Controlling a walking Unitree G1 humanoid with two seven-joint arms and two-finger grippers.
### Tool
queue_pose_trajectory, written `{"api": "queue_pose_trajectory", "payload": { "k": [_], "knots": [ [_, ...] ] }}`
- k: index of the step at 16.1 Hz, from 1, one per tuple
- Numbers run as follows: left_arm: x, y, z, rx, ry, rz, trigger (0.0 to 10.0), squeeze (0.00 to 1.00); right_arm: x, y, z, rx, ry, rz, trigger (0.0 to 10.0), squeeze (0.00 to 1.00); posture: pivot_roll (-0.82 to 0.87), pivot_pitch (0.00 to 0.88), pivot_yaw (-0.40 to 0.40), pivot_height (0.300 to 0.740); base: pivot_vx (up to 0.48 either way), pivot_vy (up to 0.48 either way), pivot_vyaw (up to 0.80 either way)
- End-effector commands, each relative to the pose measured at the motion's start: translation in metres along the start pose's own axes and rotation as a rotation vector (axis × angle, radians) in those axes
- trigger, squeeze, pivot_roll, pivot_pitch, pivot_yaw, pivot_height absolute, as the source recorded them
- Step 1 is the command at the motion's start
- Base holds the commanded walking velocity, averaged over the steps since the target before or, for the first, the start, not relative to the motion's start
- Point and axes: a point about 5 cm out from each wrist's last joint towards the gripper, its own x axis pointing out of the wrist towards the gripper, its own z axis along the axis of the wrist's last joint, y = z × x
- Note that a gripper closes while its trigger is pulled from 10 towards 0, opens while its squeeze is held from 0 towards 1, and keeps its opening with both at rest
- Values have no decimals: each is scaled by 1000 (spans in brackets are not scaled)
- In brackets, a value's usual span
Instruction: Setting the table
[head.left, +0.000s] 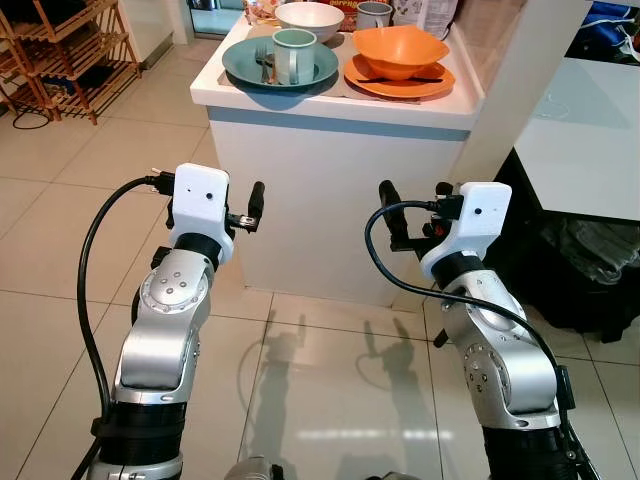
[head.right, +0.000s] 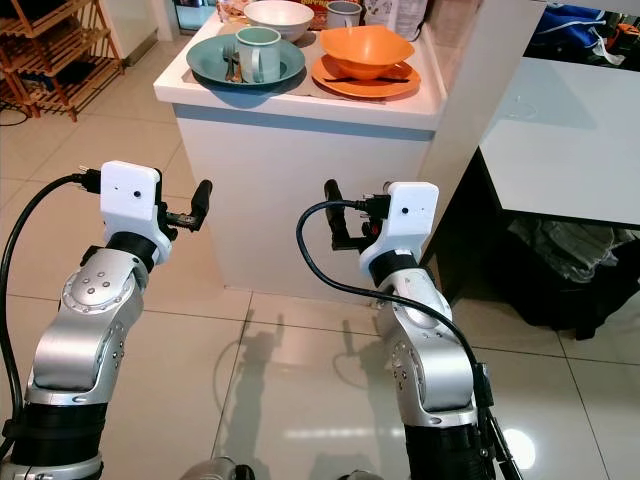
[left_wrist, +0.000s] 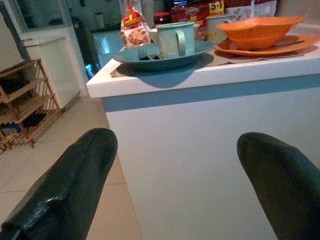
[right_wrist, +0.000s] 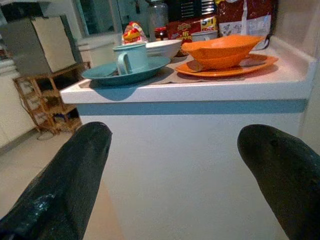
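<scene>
Robot stands facing the white surface (head.left: 340, 110), both arms raised in front of it and above the level of its top edge. Left tool (head.left: 254, 208) and right tool (head.left: 390, 212) each hold nothing; in the wrist views the two black fingers of each stand wide apart with only the front wall of the surface between them. Dishes sit at the near end of the surface: teal plate (head.left: 280, 62) on the robot's left carrying a pale green mug (head.left: 294, 54) and a fork (head.left: 266, 66) lying on the plate beside the mug; just beside it on the right, an orange plate (head.left: 398, 82) with an orange bowl (head.left: 399, 49) stacked on it and a dark utensil (head.left: 425, 77) resting on the plate under the bowl's edge. Behind them a white bowl (head.left: 310, 18), a second mug (head.left: 375, 14) and food packets (right_wrist: 192, 27). Risks, as judged: both tools are higher than the rim, but a low reach forward would strike the wall or the overhanging edge; they need to stay up. Both plates lie close to the near edge and carry loose loads. Lifting the teal plate by one rim could tip it, sending the mug sliding or toppling and the fork off. The same holds for the orange stack: the bowl is free on its plate. The two plates nearly touch, so a finger pushed between them could shove one toward the edge. Glazed rims may slip from smooth fingers. A second white table (head.left: 590, 130) stands at right, near the right arm's elbow swing.
</scene>
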Motion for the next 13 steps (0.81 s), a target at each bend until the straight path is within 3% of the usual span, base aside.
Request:
{"api": "queue_pose_trajectory", "payload": {
  "k": [1, 4, 9, 13],
  "knots": [
    [3, -4, 15, 39, -63, -12, 10000, 0, 7, -8, 12, -34, -35, -31, 10000, 0, 80, 17, -35, 740, 0, 0, 0],
    [5, -4, 9, 85, -42, 21, 10000, 0, 8, -9, 13, -43, -38, -34, 10000, 0, 79, 16, -37, 740, 0, 0, 0],
    [4, 0, 7, 18, -55, 29, 10000, 0, 7, -11, 13, -79, -40, -38, 10000, 0, 79, 16, -37, 740, 0, 0, 0],
    [3, 2, 9, 21, -69, 29, 10000, 0, 7, -13, 12, -73, -35, -40, 10000, 0, 78, 23, -37, 740, 409, 0, -741]
  ]
}}
